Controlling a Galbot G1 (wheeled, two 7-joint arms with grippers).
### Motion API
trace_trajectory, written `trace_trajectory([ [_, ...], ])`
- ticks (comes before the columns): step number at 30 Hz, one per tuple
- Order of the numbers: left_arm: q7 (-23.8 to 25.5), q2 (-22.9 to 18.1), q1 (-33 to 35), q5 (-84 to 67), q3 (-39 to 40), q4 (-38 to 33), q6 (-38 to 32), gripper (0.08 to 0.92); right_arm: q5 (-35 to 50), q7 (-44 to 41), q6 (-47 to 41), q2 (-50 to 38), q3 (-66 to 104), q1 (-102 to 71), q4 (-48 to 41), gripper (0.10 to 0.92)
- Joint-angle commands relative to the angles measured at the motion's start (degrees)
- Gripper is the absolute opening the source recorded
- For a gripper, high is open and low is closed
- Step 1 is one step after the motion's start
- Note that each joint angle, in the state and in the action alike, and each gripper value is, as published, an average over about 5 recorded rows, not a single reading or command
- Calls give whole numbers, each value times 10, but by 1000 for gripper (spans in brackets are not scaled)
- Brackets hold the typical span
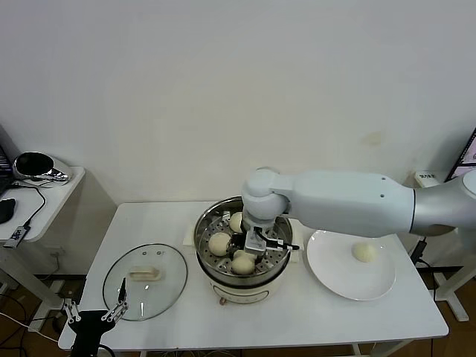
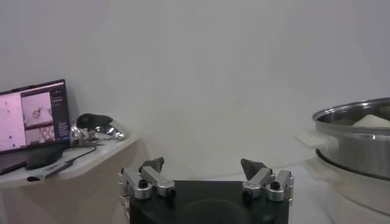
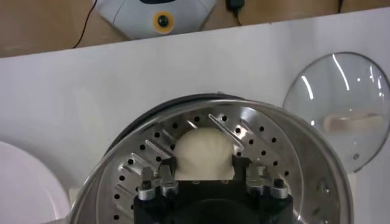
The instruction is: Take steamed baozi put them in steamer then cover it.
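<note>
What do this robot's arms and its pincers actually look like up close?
The right arm is a thick, smooth white tube with a rounded elbow joint and small dark dots along it. Its right pincer has a black body with silver metal finger blocks and screws. The left pincer matches: black base, silver blocks, dark pointed tips.

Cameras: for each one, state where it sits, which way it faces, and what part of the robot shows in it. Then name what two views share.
Head view: high on the robot, looking down at the table; shows the right arm over the steamer and the left gripper at the near edge.
Left wrist view: low, facing the wall; shows the left gripper open, the steamer's side.
Right wrist view: above the steamer, looking down; shows the right gripper astride a baozi.
Shared: head and right wrist views both show the cover and plate.
</note>
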Motion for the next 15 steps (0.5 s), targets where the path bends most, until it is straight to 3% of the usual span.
trace_trajectory([
  [1,1,3,1,-1,1,-5,1,823,55,-25,-17,-30,17,61,3,762],
  [8,2,12,1,0,9,-13,1,823,157,-74,-140,-150,32,108,17,822],
  [15,3,26,-4,1,27,-17,1,823,146,-47,-270,-324,43,87,37,823],
])
